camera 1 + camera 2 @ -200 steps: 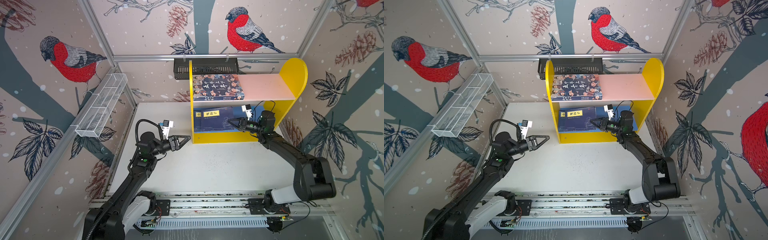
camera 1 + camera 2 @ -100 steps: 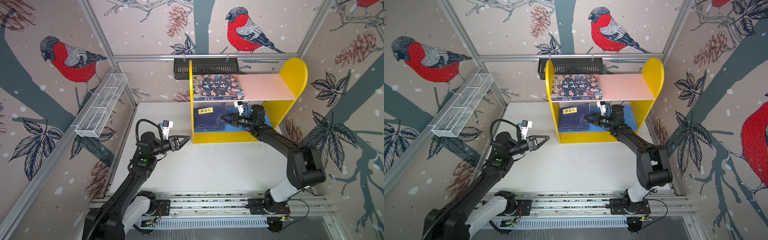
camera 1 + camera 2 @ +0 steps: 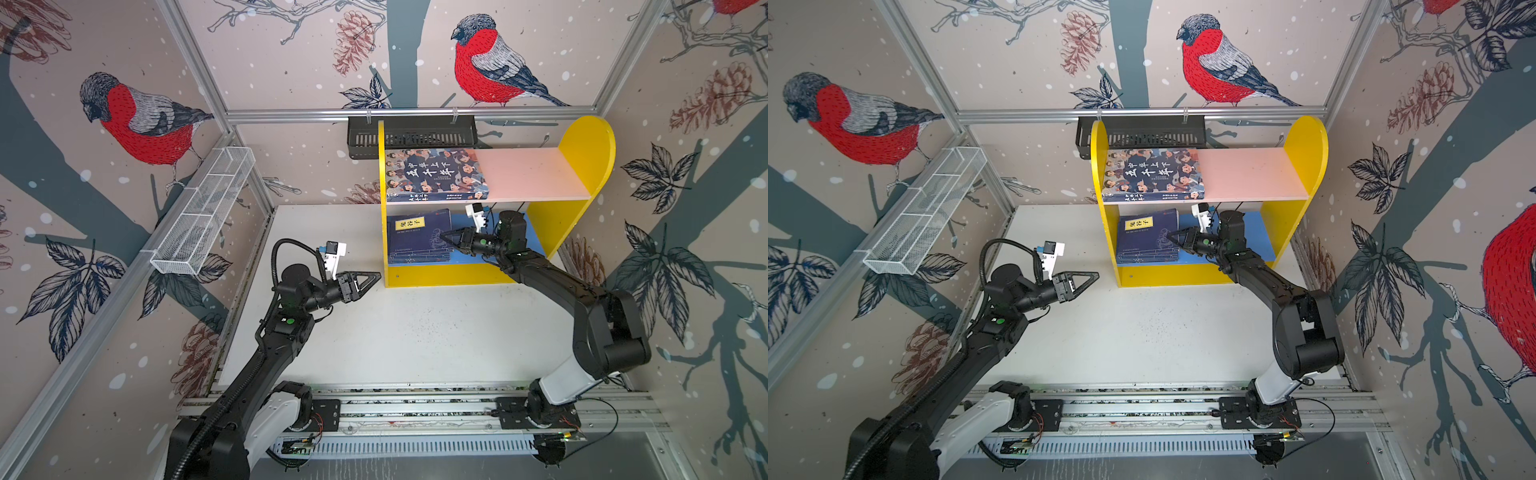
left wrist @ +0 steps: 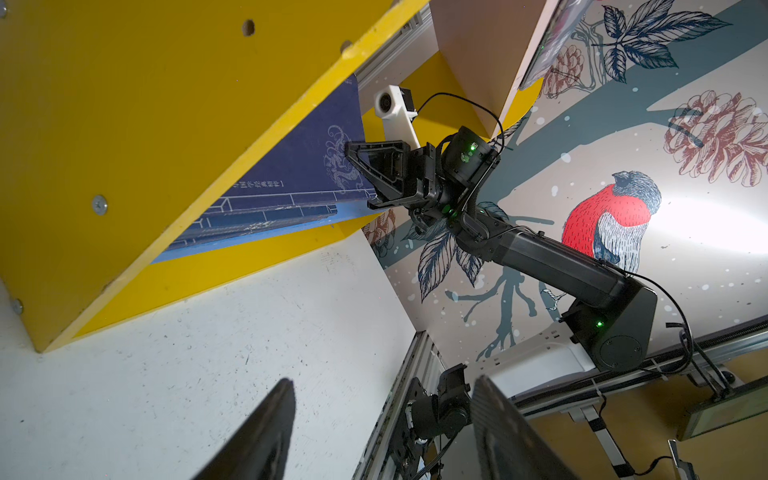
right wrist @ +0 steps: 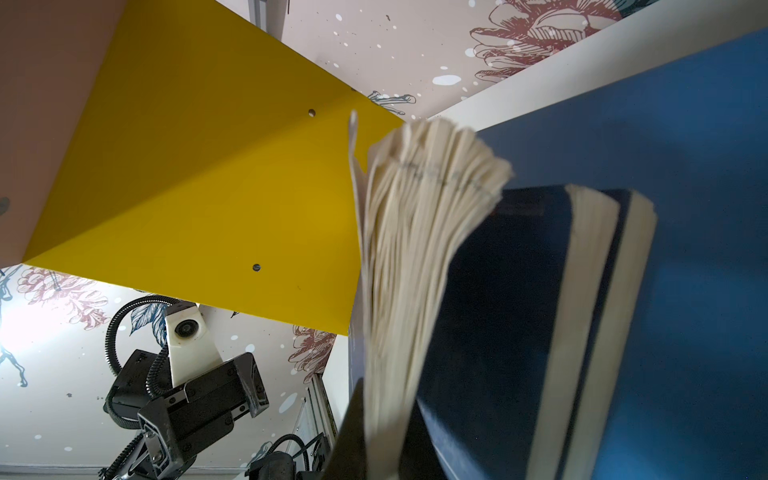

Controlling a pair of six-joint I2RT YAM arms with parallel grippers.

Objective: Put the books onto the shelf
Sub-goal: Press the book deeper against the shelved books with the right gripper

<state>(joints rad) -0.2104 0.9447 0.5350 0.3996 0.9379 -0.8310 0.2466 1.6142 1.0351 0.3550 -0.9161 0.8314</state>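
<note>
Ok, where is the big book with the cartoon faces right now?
In both top views the big book lies flat at the left end of the pink upper board, against the yellow side panel, directly above the navy books stacked below.

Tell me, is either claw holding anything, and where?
Yes, the right one. The left gripper is open and empty; the right gripper is shut on the right edge of the top navy book, holding it.

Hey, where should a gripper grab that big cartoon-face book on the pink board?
Probably its spine edge, coming from the open front. The big book lies flat at the left end of the pink board, against the yellow side panel, spine along the board's front edge, so that edge looks reachable; the black rack hangs behind it.
</note>
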